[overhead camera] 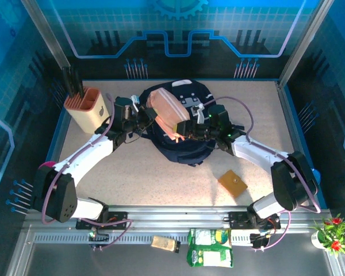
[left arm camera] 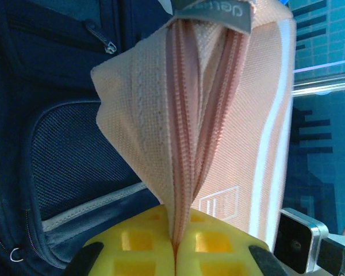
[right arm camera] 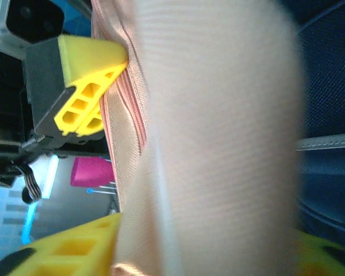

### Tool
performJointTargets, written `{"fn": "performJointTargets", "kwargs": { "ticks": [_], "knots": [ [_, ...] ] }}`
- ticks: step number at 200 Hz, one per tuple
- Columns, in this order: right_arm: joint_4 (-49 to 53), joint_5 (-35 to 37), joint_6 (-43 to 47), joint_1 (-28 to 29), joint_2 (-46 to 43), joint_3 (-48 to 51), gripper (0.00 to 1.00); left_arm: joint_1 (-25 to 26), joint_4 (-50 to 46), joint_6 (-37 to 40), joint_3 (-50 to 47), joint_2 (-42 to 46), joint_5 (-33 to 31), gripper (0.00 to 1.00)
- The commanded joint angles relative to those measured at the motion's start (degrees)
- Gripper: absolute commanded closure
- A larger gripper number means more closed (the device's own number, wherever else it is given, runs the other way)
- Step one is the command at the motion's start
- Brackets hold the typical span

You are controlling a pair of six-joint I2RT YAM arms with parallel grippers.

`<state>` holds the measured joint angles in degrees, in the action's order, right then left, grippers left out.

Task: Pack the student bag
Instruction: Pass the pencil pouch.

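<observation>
The left claw (left arm camera: 175, 241) is pressed together on the zip seam of a peach pouch (overhead camera: 169, 112), its yellow fingers (left arm camera: 138, 247) meeting with the fabric nipped between them. The right claw (right arm camera: 207, 253) is closing across the pouch from the opposite side, one yellow finger towards each broad face. The pouch hangs tilted between the two claws, with a grey label (left arm camera: 213, 8) at its far end.

Directly below it lies the student bag (overhead camera: 178, 152), at the middle of the table (overhead camera: 161, 184) towards the back. The wrist view shows its mesh pocket (left arm camera: 75, 167) and a zip pull (left arm camera: 106, 46) just beside the pouch. Both forearms reach in over the bag's sides, crowding it.

To the left of the bag, near the back corner, stands a beige holder (overhead camera: 87, 109) with dark pens, close to the left arm. A flat brown square (overhead camera: 233, 183) lies in front of the bag on the right, near the right arm.

The table is bare between the arms in front of the bag, and along the back right. On the rail beyond the near edge lie a green packet (overhead camera: 210, 247) and a small tan pack (overhead camera: 165, 244), with a flower pot (overhead camera: 332, 234) at the right end.
</observation>
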<state>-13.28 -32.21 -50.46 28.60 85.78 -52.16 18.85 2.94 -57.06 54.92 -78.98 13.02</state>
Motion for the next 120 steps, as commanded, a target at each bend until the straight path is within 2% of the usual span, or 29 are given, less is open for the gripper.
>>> {"fn": "performJointTargets", "kwargs": {
  "ticks": [1,11,26,57,78,93,120],
  "knots": [
    [-1.9,0.1,-0.1,0.3,0.1,-1.8,0.69,-0.4,1.2,1.8,1.9,0.0,2.1,0.94],
    [-1.9,0.8,0.3,-0.1,-0.4,-1.6,0.76,-0.4,-0.2,3.8,2.2,0.4,1.3,0.85],
    [-1.0,1.7,1.2,-1.2,-1.7,-1.2,0.84,-0.4,-2.7,8.1,2.4,1.7,-0.7,0.64],
    [4.1,3.1,5.2,-4.9,-5.8,-0.4,0.88,-0.4,-7.0,19.0,2.8,3.8,-2.4,0.27],
    [9.4,4.4,8.7,-8.5,-9.4,0.2,0.89,0.1,-10.7,26.8,4.6,2.6,0.5,0.17],
    [12.9,5.4,10.4,-11.5,-12.3,1.0,0.89,1.6,-13.4,32.3,6.4,1.0,1.6,0.14],
    [18.9,7.7,12.9,-16.9,-17.8,3.1,0.89,7.1,-19.0,43.5,11.0,-3.3,-1.9,0.10]
  ]
}}
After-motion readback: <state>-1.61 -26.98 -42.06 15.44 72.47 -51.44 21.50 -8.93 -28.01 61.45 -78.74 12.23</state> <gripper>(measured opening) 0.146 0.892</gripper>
